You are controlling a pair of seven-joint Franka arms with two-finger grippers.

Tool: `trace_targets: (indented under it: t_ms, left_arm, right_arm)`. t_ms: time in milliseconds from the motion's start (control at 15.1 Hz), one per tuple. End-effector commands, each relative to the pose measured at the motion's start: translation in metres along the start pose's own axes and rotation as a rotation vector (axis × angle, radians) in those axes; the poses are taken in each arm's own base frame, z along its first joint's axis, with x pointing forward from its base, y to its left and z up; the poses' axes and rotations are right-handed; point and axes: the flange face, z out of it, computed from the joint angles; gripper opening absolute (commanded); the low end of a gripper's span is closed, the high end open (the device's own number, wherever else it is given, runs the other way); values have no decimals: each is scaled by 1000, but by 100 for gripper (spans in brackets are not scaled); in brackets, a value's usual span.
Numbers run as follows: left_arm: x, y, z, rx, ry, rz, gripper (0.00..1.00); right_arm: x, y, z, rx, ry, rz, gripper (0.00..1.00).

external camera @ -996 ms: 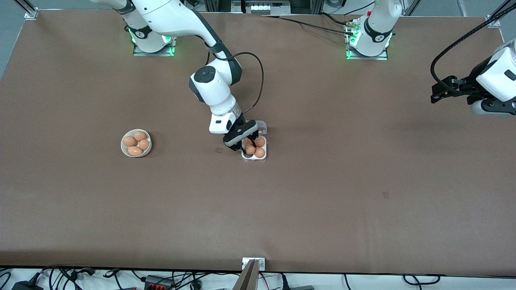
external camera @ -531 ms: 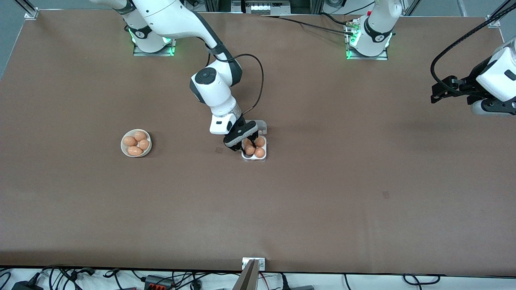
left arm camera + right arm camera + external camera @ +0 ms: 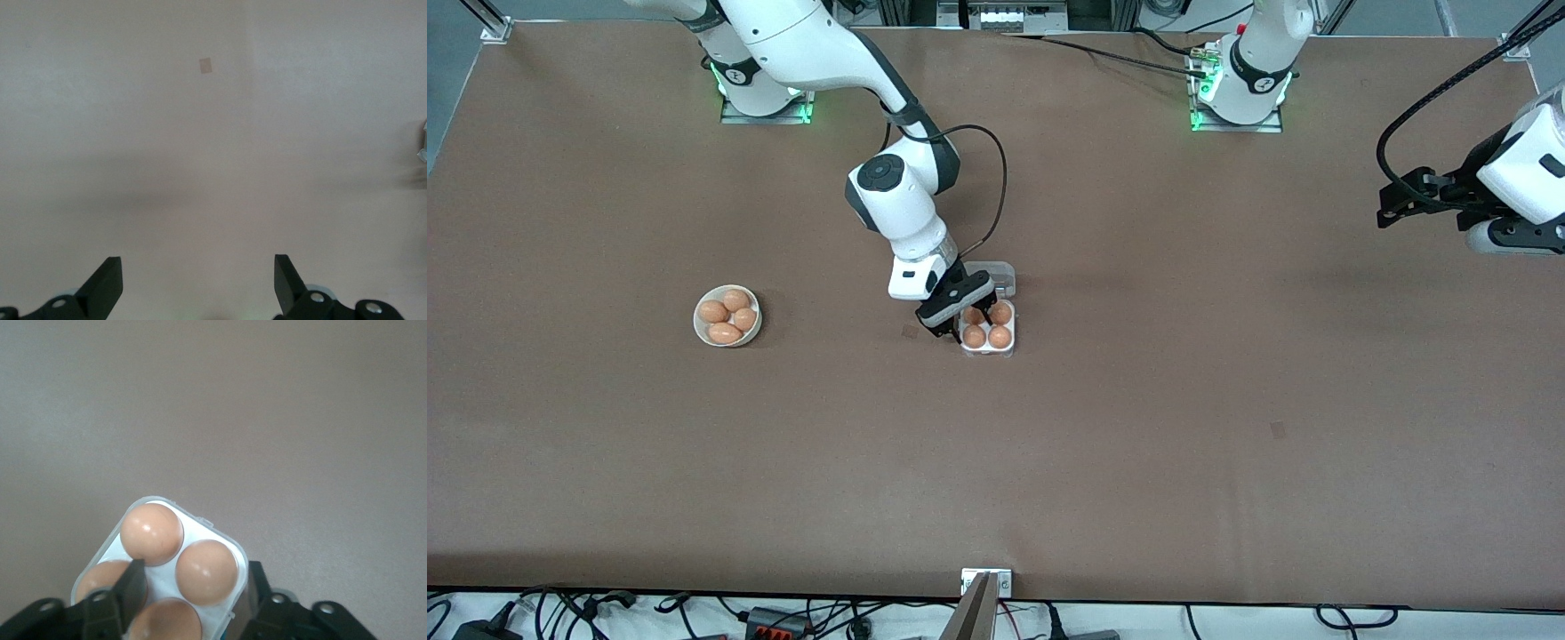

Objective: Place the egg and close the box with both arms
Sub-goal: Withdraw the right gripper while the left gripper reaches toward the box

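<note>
Four eggs fill the cells of the box [image 3: 988,328], which stands near the middle of the bench [image 3: 1138,427] with its clear lid [image 3: 998,277] open and lying on the side farther from the front camera. The egg [image 3: 974,336] nearest to the right tool [image 3: 961,321] sits in the cell that is nearer to the front camera and toward the right arm's end of the bench. The right tool is low over the edge of the box at this end, and its fingers are spread, one at the outer edge of the tray and one over its middle, with nothing between them. In the right wrist view part of the box [image 3: 220,537] shows between the two black fingers [image 3: 130,590].

Toward the right arm's end stands a white bowl [image 3: 700,327] with four more eggs. The left tool [image 3: 1389,206] waits high over the left arm's end of the bench, well apart from the box, its fingers [image 3: 107,283] spread and empty.
</note>
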Motion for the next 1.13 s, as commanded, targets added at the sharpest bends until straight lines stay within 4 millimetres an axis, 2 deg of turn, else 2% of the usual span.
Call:
trace_targets:
  t_ms: [0,133,265,398,465,531,730,929,996,1062]
  left_arm:
    - [3,2,-5,-17,4,1,100]
    - [3,2,-5,-17,4,1,100]
    - [3,2,-5,-19,4,1,100]
    - [6,3,0,-18,-7,15,100]
    - [11,2,11,-21,-34,14,100]
    - [11,1,12,-22,-42,8,100]
    - [13,-1,19,-22,-62,9,100]
    - [15,3,25,-17,-80,51,100]
    - [16,3,25,-15,-77,58,93]
    - [18,5,29,-11,-84,60,70]
  right_arm:
    - [3,-2,-4,0,21,14,100]
    - [22,13,-26,-18,52,23,100]
    - [43,22,-61,-23,8,43,100]
    - [67,48,-115,-37,-69,89,100]
    - [74,62,-137,-41,-100,115,100]
    - [80,77,-161,-45,-133,138,100]
    - [87,139,-226,-68,-196,223,100]
    - [77,208,-297,-93,-273,358,100]
    - [68,233,-318,-108,-314,400,100]
    - [59,265,-344,-123,-339,459,100]
